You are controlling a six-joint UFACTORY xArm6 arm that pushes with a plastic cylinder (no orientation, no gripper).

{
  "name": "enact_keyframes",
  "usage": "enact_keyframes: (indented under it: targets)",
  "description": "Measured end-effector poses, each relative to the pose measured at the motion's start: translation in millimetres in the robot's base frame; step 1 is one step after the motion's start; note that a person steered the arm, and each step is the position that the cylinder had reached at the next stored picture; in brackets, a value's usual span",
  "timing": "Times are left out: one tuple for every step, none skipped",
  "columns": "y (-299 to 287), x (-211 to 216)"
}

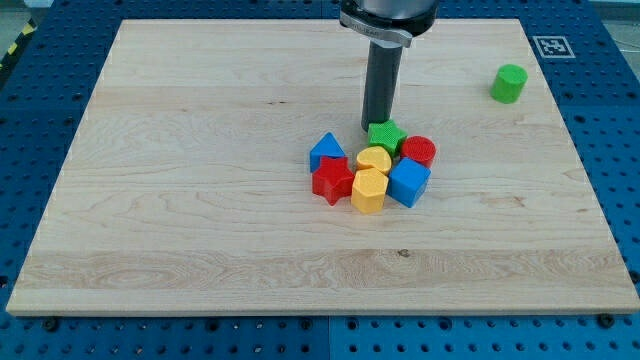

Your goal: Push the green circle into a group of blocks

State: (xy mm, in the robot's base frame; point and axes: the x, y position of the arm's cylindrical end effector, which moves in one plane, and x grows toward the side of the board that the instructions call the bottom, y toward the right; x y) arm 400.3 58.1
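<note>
The green circle [508,83] stands alone near the view's upper right edge of the wooden board [200,200]. A group of blocks sits mid-board: a green star [386,137], a red circle [419,151], a yellow heart [374,159], a blue triangle-like block [326,151], a red star [332,180], a yellow hexagon [368,191] and a blue cube [409,182]. My tip [376,126] is at the top edge of the green star, touching or nearly touching it, far left of the green circle.
The board lies on a blue perforated table. A black-and-white marker [552,46] is at the board's top right corner. The arm's body [388,18] hangs over the top middle.
</note>
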Motion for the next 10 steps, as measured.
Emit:
enact_keyframes:
  targets:
    - [-3,-41]
    - [7,-114]
    - [85,-172]
    - [189,-167]
    - [259,-105]
    - [242,-80]
    - [162,-80]
    - [91,-80]
    - [110,-92]
    - [172,-80]
